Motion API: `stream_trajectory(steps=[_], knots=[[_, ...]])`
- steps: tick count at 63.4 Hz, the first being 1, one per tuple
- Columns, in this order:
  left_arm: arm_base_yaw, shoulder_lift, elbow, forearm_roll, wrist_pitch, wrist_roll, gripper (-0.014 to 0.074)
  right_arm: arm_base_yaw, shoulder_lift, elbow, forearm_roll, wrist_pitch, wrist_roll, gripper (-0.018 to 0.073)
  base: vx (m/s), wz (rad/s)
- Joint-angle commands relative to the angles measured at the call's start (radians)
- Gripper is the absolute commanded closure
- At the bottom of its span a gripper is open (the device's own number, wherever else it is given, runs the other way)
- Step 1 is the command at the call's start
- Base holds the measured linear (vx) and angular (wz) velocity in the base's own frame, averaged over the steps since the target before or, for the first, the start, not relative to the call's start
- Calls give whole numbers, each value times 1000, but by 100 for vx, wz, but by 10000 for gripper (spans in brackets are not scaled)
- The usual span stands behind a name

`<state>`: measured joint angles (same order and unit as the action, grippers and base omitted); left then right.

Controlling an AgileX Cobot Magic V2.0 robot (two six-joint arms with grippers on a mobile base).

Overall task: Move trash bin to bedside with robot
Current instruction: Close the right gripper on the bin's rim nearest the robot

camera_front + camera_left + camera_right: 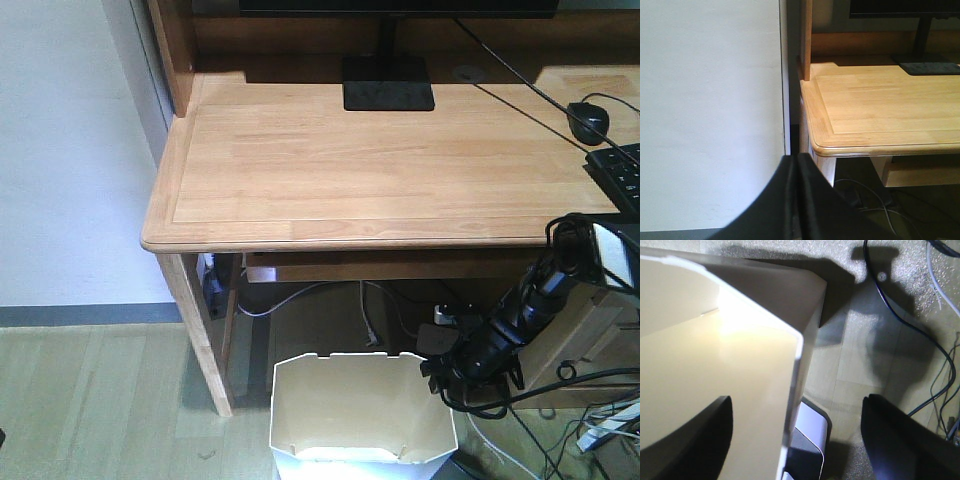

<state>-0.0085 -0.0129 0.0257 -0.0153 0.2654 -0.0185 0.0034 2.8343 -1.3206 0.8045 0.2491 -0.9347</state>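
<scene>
At the far left, our left gripper [797,167] shows in its wrist view as two black fingers [820,210] pressed together along one seam, with nothing between them. It faces a plain white wall [710,110]. To the right of the wall stands a light wooden desk with a rounded edge [380,170]. On its top we see a flat black monitor stand [388,85] and, further right, a black computer mouse [588,120] and the corner of a black keyboard [620,175].

The white plastic trash bin with an angular rim and cream inside [350,410] stands upright on the pale wood-patterned floor [90,400]. It is below the desk's front edge and just right of the desk's left leg [200,330].

At the bin's right rim is our thin black right arm [520,310]. Its right gripper [440,372] is spread wide in the wrist view. One dark finger [690,440] is over the cream inside and the other [910,440] is outside the wall. The bin's corner lies between them, and neither finger visibly presses on it. Loose black cables [560,400] trail on the floor at the far right.
</scene>
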Motion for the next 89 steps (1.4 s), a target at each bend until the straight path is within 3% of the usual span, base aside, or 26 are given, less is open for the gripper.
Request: stream_trajectory(steps=[1, 26, 49, 72, 89], knots=[[-6, -13, 19, -3, -69, -4, 602, -3, -32, -34, -11, 9, -15, 64, 0, 0], [-6, -13, 19, -3, -69, -4, 602, -3, 48, -184, -170, 118, -12, 69, 0, 0], [-6, -13, 19, -3, -69, -4, 602, -53, 160, -396, -243, 432, 67, 153, 0, 0], [-6, -13, 19, -3, -69, -4, 602, -49, 241, -619, -544, 635, 271, 171, 0, 0], [-6, -13, 19, -3, -69, -4, 602, -49, 309, -699, -508, 706, 263, 227, 0, 0]])
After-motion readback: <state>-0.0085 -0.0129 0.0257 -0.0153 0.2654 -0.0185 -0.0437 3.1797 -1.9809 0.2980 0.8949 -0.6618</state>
